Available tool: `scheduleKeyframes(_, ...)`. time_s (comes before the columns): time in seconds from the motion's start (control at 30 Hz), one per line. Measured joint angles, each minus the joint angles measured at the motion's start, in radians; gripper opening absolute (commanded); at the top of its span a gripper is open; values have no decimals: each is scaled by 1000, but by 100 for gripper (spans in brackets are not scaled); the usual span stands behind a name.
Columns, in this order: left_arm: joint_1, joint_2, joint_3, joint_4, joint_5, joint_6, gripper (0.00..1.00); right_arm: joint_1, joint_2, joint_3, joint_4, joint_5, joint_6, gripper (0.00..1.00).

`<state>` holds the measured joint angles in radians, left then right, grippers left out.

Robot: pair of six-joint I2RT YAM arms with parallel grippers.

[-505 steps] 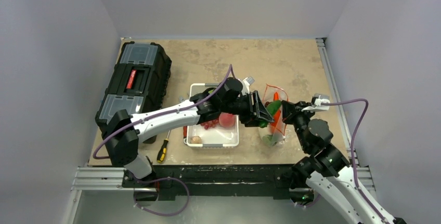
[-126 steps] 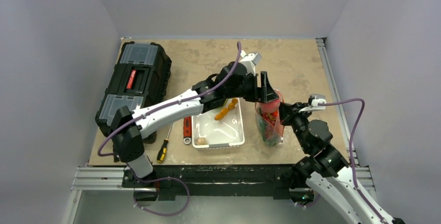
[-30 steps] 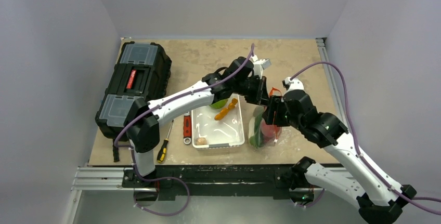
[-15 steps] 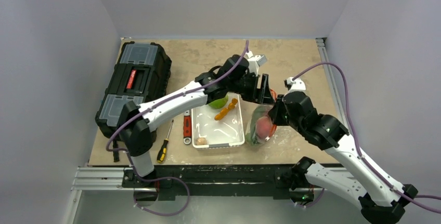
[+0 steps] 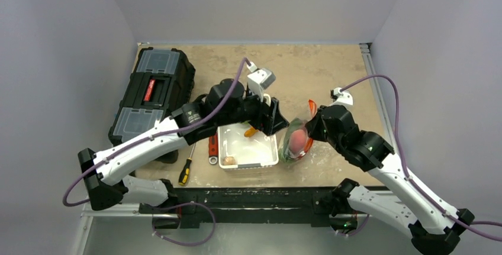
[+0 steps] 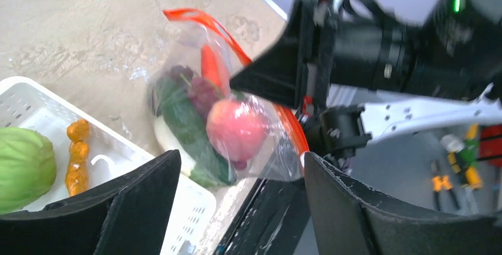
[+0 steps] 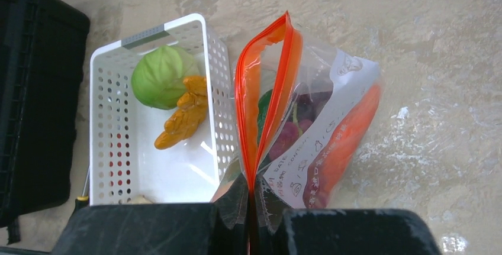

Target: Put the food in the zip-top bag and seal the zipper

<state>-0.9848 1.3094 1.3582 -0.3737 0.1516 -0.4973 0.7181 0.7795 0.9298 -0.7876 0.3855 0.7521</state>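
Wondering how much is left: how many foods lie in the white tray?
3: green cabbage and orange piece at the far end, beige piece in the near-left corner; none seems hidden.

Seen from overhead, the left arm [image 5: 148,142] covers the far end of the tray [image 5: 248,165] and hides the cabbage [image 7: 161,78], which the left wrist view cuts at its left edge. The right hand [image 7: 250,226] is cropped by the bottom edge, and the end of the bag's [image 7: 340,98] red-orange strip [image 7: 260,95] vanishes between its fingers. A pale item [image 5: 224,160] in the tray's near corner is too small to name. Blurred shapes [image 6: 453,163] beyond the worktop may be tools.
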Motion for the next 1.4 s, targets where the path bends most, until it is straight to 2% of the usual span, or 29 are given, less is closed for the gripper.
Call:
scheduleKeyframes(0.1,-101,-35,-63,6,-118,73,74,0,14,0,21,18,27,0)
scheduleKeyframes(0.2,-229,-60,-182,77,-250,150,72,0,32,1,32,25,58,0)
scheduleKeyframes(0.33,-364,-38,-309,218,-394,258,60,1,63,17,33,42,99,0)
scheduleKeyframes(0.5,-452,27,-357,415,-521,397,51,1,72,24,33,51,113,0)
scheduleKeyframes(0.67,-489,78,-381,613,-666,525,42,1,70,24,33,59,113,0)
scheduleKeyframes(0.77,-489,106,-383,687,-711,573,43,1,68,24,33,69,113,0)
scheduleKeyframes(0.9,-494,138,-385,734,-739,608,54,1,60,24,32,70,113,0)
scheduleKeyframes(0.97,-499,146,-391,745,-744,614,55,1,58,24,32,71,113,0)
scheduleKeyframes(1.03,-502,154,-392,748,-748,615,48,1,56,24,32,73,113,0)
scheduleKeyframes(1.17,-502,163,-392,763,-768,618,21,1,56,24,32,73,107,0)
scheduleKeyframes(1.27,-502,177,-392,775,-789,625,5,1,55,24,33,73,89,1)
scheduleKeyframes(1.33,-502,183,-392,776,-795,624,0,1,50,24,33,70,58,17)
scheduleKeyframes(1.4,-503,183,-392,779,-800,622,0,1,40,24,39,61,13,34)
